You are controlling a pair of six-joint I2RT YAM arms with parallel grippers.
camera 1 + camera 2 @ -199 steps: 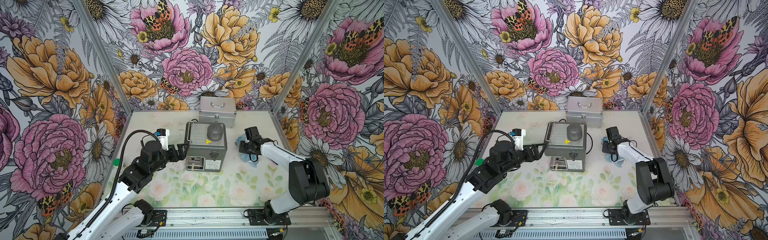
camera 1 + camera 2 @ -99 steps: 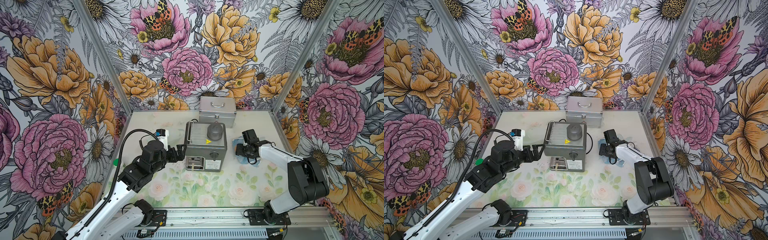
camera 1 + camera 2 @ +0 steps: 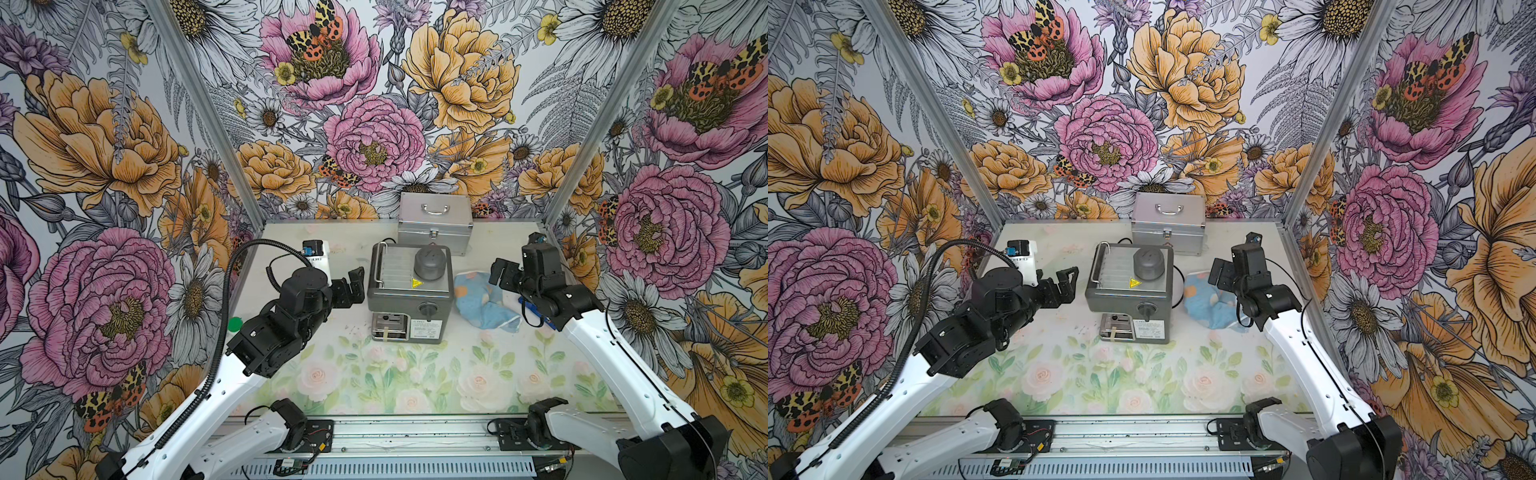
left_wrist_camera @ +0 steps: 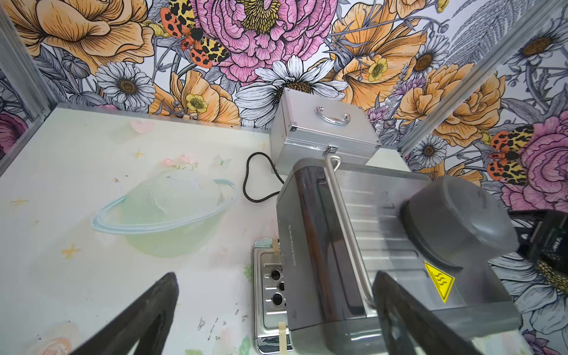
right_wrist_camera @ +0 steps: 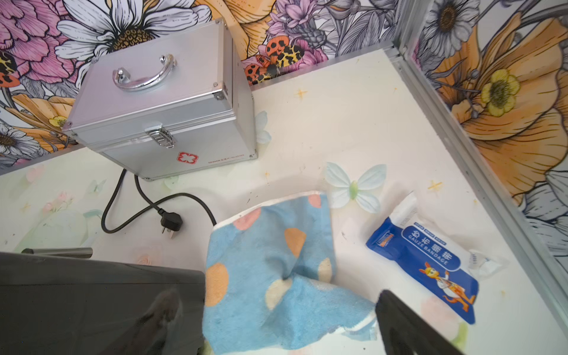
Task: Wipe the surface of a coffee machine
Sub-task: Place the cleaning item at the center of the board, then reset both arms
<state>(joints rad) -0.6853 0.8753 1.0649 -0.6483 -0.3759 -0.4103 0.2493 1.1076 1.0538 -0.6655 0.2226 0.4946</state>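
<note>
Standing on the tabletop [image 3: 415, 374] nearer its back edge, the coffee machine [image 3: 409, 286] has the silver case [image 3: 434, 222] just behind it. Beside it, towards the tabletop's left edge, the left claw [image 3: 355, 286] gapes wide and empty; the right claw [image 3: 503, 274], also spread, hovers over the blue spotted cloth [image 3: 478, 303], gripping nothing.

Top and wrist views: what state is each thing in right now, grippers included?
coffee machine: upright on the table.
power plug: loose on the table, in no socket.
cloth: crumpled on the table beside the coffee machine, not held.
silver case: closed, latch fastened.
gauze bandage packet: flat on the table; sealed or opened, cannot tell.
left gripper: open, empty, beside the coffee machine.
right gripper: open, empty, over the cloth.
</note>
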